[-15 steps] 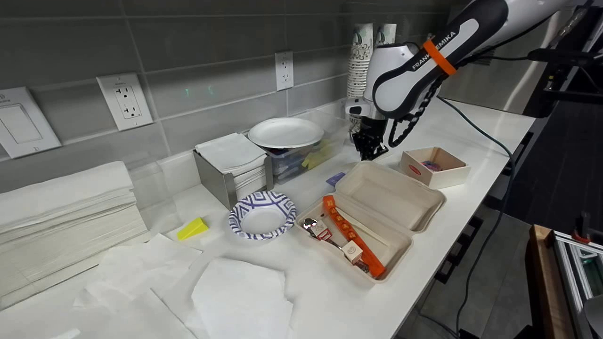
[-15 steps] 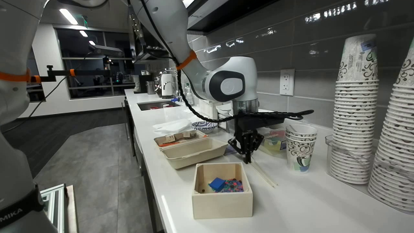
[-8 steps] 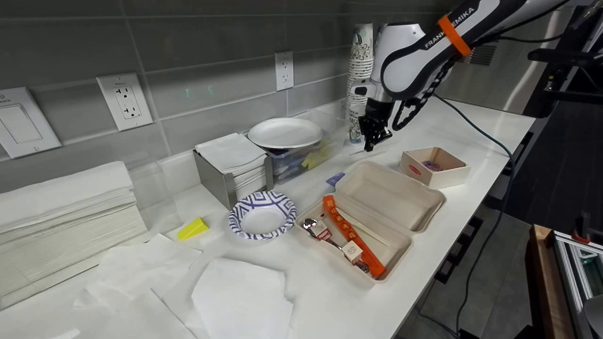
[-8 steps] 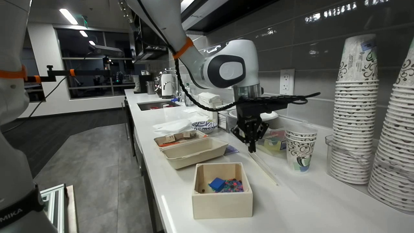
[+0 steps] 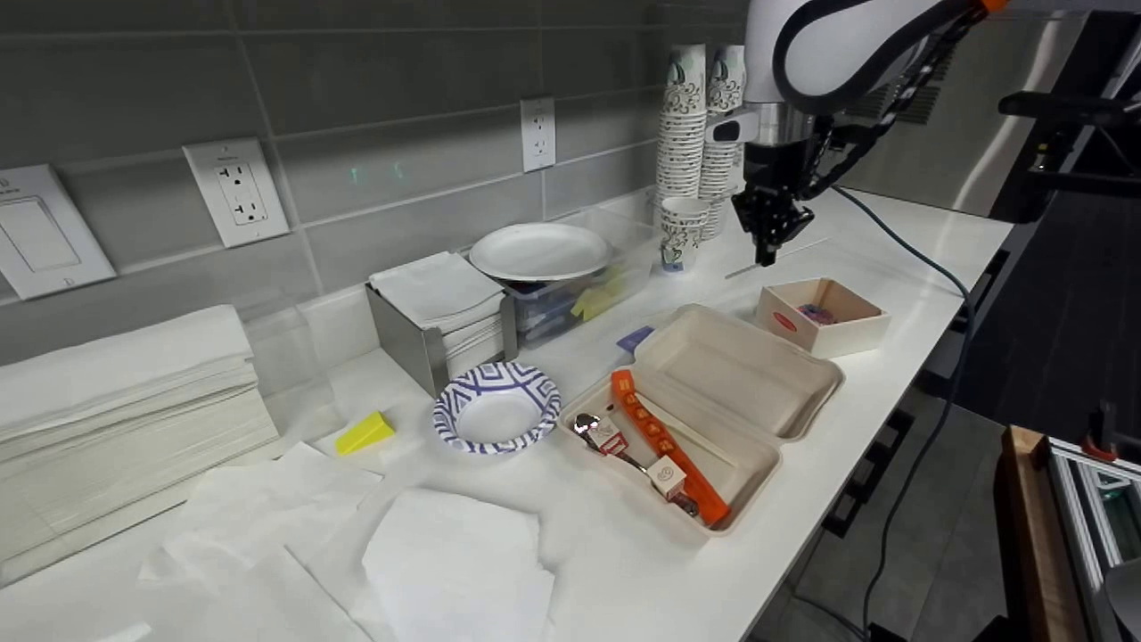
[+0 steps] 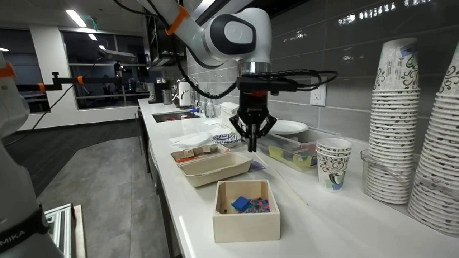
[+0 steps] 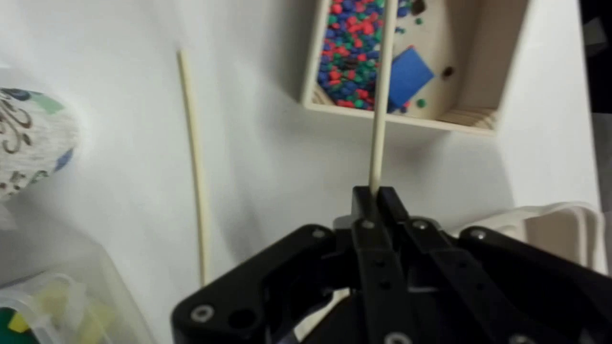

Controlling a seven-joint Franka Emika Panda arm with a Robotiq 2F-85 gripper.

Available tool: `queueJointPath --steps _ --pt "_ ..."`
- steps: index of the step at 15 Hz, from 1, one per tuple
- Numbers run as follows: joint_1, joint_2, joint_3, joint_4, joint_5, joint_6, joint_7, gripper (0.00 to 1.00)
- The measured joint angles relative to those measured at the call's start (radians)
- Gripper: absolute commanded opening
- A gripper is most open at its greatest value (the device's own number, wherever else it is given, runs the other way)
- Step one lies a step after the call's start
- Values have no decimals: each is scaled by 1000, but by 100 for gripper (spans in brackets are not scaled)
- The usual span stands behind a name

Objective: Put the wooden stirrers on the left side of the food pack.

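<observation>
1. In the wrist view, far left: a paper cup (image 7: pixel 36 143).
2. A loose wooden stirrer (image 7: pixel 196 157) lying on the desk (image 7: pixel 129 200).
3. The fingers (image 7: pixel 393 205), pinched together on a second wooden stirrer (image 7: pixel 381 105).
4. Lower right: the food pack (image 7: pixel 550 234), partly hidden.

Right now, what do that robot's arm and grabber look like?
The rounded white robot arm has black panels, an orange band and a textured black cable. Below a silver metal collar, the black two-fingered gripper has angular links and visible screws.
</observation>
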Motion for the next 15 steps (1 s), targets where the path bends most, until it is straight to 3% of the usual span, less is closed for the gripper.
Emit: queueJointPath --steps 5,11,15 --pt "106 -186 46 -131 168 -167 165 2" --pt "265 -245 150 -228 377 -100 582 6" --pt "277 -243 152 -232 388 -86 627 2"
